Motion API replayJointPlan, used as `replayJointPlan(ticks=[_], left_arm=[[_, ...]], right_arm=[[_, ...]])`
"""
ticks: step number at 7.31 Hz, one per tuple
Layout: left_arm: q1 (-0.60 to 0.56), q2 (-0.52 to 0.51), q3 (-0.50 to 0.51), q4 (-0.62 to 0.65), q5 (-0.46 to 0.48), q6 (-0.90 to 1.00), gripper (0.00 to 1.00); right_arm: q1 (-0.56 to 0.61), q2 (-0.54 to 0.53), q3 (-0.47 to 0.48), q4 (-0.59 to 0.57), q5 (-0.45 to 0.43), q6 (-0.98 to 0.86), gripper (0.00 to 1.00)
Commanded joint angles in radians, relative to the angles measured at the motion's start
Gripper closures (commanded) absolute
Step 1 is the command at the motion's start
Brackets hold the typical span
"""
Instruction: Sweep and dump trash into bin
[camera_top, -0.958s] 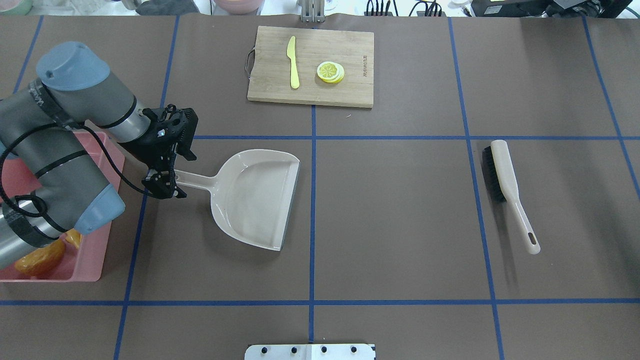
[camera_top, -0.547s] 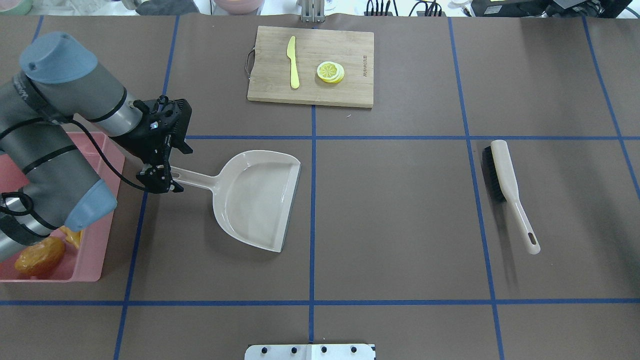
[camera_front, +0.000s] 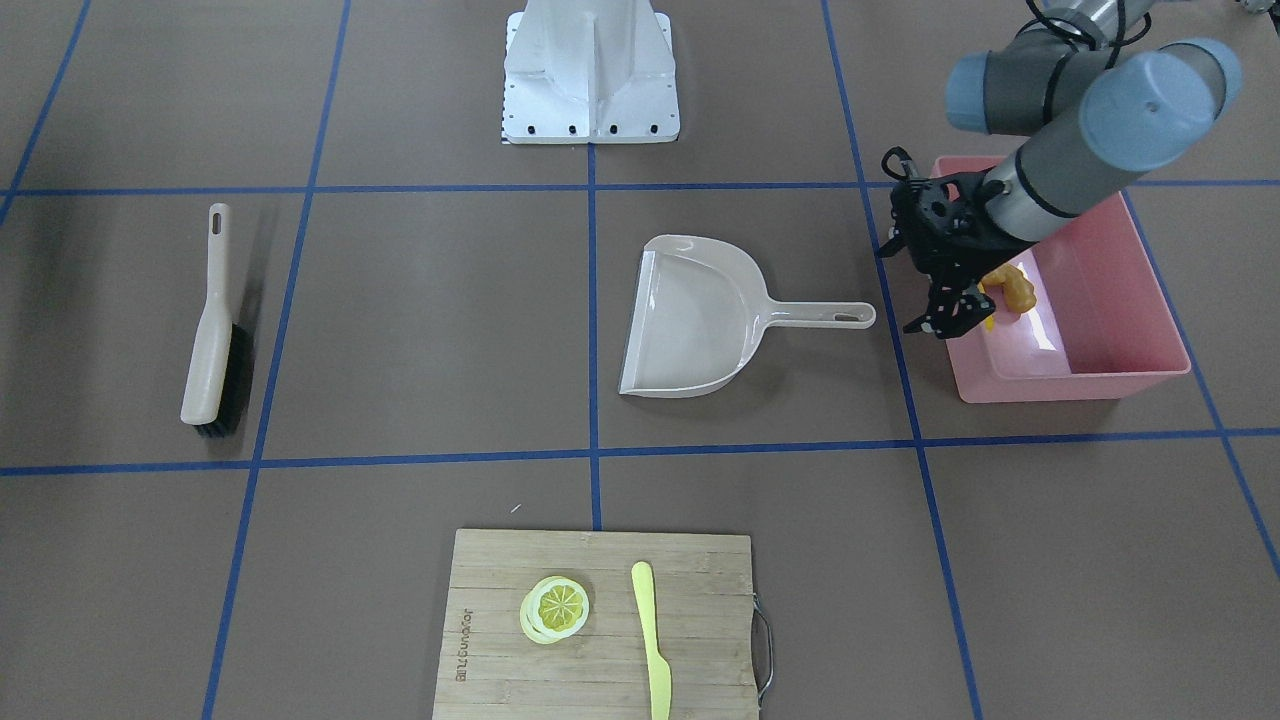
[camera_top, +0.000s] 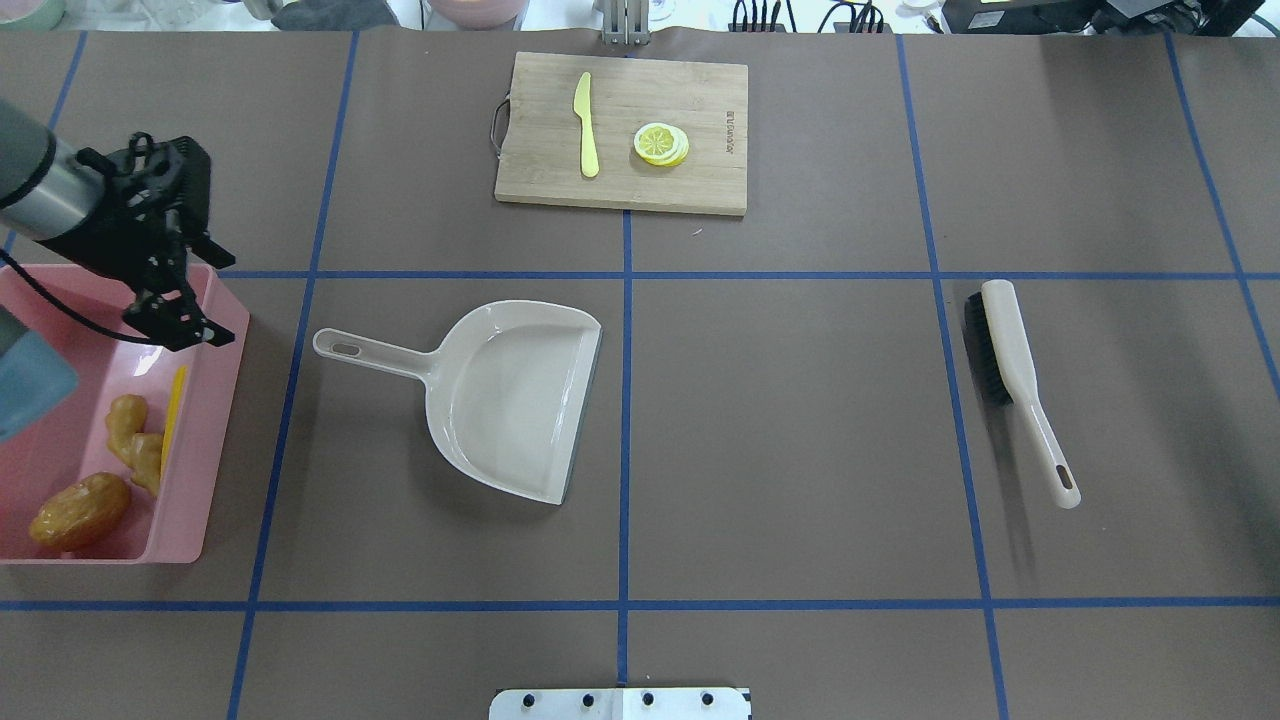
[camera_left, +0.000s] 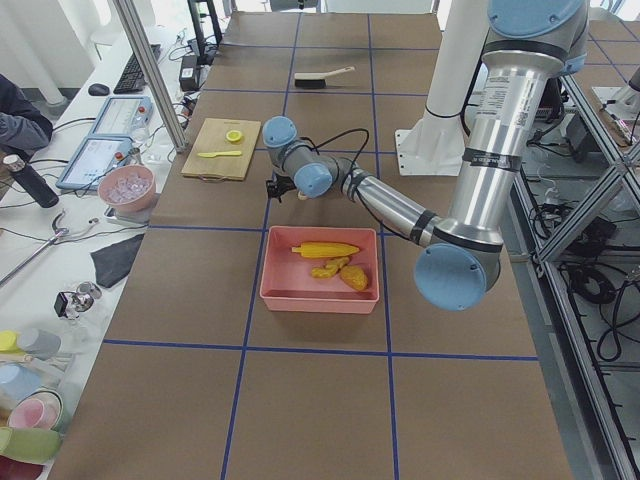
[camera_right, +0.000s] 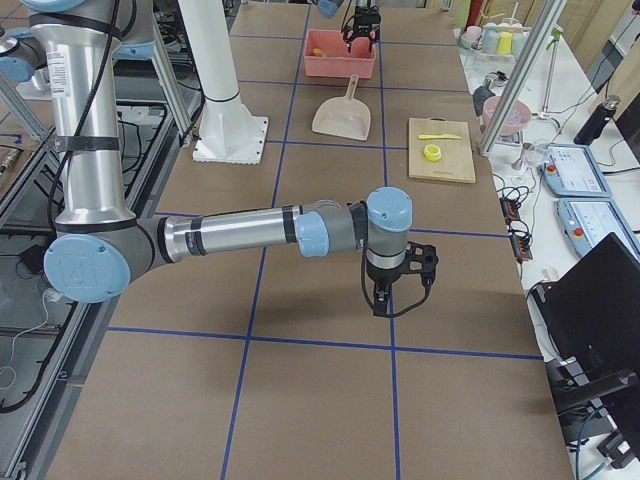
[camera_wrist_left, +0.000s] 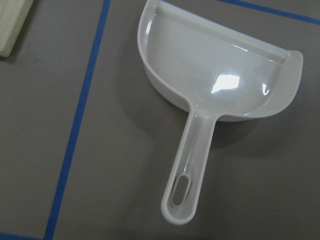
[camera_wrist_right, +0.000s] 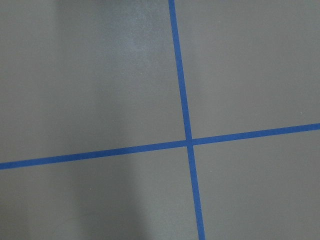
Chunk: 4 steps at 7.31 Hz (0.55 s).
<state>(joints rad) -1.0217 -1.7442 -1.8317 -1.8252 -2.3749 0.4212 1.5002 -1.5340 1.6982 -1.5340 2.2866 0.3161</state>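
Over the bin's (camera_top: 215, 450) far corner | left tool (camera_top: 188, 325) empty, jaws apart; right tool (camera_right: 385, 298): cannot tell | corn cob (camera_top: 175, 405), ginger root (camera_top: 135, 445), potato (camera_top: 80, 512) all inside bin | dustpan (camera_top: 510, 400) bare on desk (camera_top: 800, 450) | risk: left tool looks low; a sideways swing could catch the rim and tip them out

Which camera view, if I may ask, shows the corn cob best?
Exterior left: the whole corn cob lies unobstructed in the bin. Overhead shows only a yellow sliver; front-facing mostly hides it behind the left gripper; exterior right is too distant; wrist views miss it.
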Motion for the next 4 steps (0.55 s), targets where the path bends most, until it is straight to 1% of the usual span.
replayJointPlan(ticks=[1,2,3,4], left_arm=[[-0.174,0.122,0.009,0.012,0.000,-0.018,0.01],[-0.251,0.165,0.018,0.011,-0.001,-0.142,0.01],[-0.323,0.211,0.040,0.012,-0.003,-0.184,0.01],[-0.392,0.224,0.098,0.012,-0.003,-0.188,0.01]], right_arm=[[0.000,0.000,0.000,0.000,0.002,0.000,0.00],[0.000,0.000,0.000,0.000,0.002,0.000,0.00],[0.000,0.000,0.000,0.000,0.002,0.000,0.00],[0.000,0.000,0.001,0.000,0.002,0.000,0.00]])
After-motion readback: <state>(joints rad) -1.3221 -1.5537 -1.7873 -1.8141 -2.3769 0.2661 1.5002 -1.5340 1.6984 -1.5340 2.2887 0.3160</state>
